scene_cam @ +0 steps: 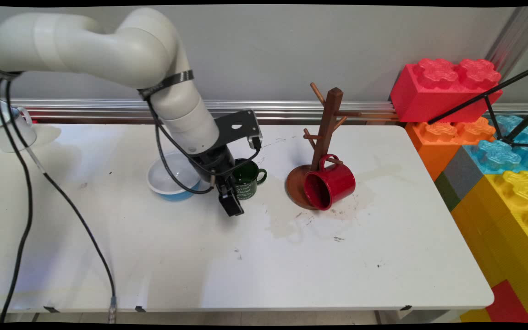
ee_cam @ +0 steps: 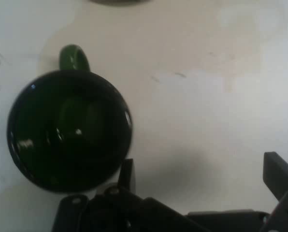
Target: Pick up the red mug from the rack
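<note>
One dark green enamel mug (scene_cam: 246,178) stands upright on the white table (scene_cam: 291,256), handle pointing right in the main view, just right of a shallow white bowl with a blue underside (scene_cam: 172,182). We see the black two-finger gripper (ee_cam: 204,176) low beside the mug with its jaws spread wide; one fingertip (ee_cam: 127,174) sits just outside the mug's rim, the other well clear, nothing between them. Farther right, a red mug (scene_cam: 329,184) hangs by its handle from a brown wooden mug tree (scene_cam: 324,133). Large coloured toy bricks (scene_cam: 475,137) flank the table's right end.

Upright dark green mug (scene_cam: 247,178) beside bowl (scene_cam: 167,183)
</note>
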Tool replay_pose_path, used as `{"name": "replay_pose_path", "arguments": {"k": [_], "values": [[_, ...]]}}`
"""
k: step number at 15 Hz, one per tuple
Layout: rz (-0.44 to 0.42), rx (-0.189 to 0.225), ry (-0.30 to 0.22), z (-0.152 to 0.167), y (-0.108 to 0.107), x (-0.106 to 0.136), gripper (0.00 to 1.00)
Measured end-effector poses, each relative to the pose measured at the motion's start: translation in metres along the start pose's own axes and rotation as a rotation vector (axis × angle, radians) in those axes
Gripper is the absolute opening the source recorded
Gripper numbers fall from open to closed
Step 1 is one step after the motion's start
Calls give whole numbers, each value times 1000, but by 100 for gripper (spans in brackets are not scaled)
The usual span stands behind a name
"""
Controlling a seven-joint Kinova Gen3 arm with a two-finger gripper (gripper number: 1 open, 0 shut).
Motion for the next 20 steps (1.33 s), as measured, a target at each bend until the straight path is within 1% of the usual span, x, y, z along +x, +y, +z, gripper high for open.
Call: {"name": "replay_pose_path", "arguments": {"k": [3,9,11,14,20], "values": [[-69,-8,29,-17,15,-3,100],[-175,-21,87,-33,39,-9,100],[-215,-23,118,-34,46,-11,100],[-271,-20,184,-31,57,-12,100],[-347,-18,286,-16,69,-9,100]]}}
